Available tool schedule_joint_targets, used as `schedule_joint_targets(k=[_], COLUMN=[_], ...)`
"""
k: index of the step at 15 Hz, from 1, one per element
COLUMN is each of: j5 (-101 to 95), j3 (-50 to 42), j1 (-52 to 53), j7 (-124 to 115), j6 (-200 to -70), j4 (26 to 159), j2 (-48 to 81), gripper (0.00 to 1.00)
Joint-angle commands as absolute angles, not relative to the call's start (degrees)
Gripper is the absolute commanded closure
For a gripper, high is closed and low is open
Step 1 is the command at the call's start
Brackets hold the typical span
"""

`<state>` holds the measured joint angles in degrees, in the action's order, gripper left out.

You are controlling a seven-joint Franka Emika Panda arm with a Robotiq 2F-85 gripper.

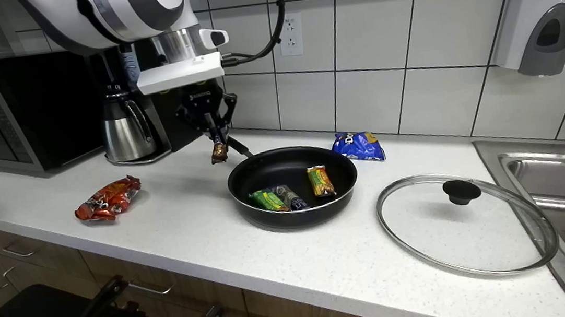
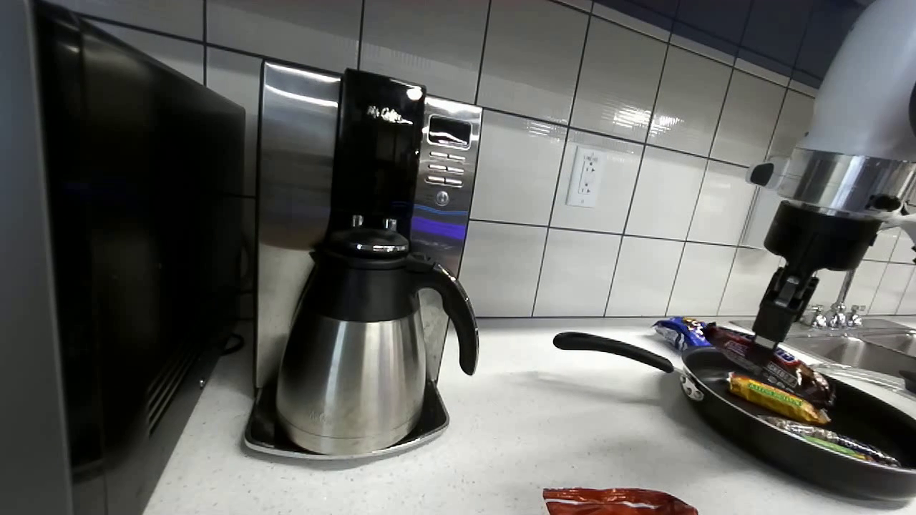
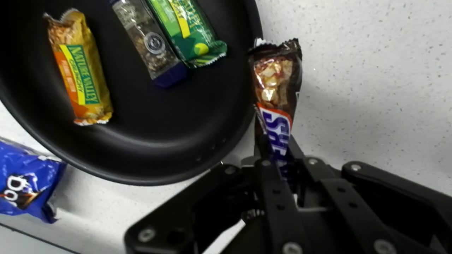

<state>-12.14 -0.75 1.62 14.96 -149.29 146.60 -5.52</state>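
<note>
jaws pinched narrow on a snickers bar (image 3: 277, 100); only the exterior views show a red packet (image 1: 109, 200).

In the wrist view, the long brown film-wrapped Snickers bar (image 3: 276, 97) right of centre is glossy and crinkled; the round black metal frying pan (image 3: 159, 123), upper left, smooth and satiny. In an exterior view, the circular clear-glass lid (image 1: 458, 234) at lower right is rimmed in shiny, smooth metal
</note>
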Motion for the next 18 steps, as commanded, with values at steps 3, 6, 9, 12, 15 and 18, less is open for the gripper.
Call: schedule_joint_targets(k=[3, 6, 9, 12, 15, 18], j5=[-14.86, -15.21, -13.83, -10.86, -9.03, -5.34], j3=[-4.76, -7.58, -9.55, -9.78, -8.58, -7.10], j1=[-3.11, -5.11, -6.24, -6.88, -7.09, -7.67], j7=[17.85, 23.90, 33.18, 43.09, 50.48, 57.33], j6=[-149.77, -151.94, -154.66, -157.33, -159.63, -161.69], j4=[147.54, 146.37, 144.77, 143.77, 142.26, 141.31], j2=[-5.65, -3.10, 0.25, 2.27, 4.26, 6.25], gripper=[0.97, 0.97, 0.97, 0.97, 0.97, 0.97])
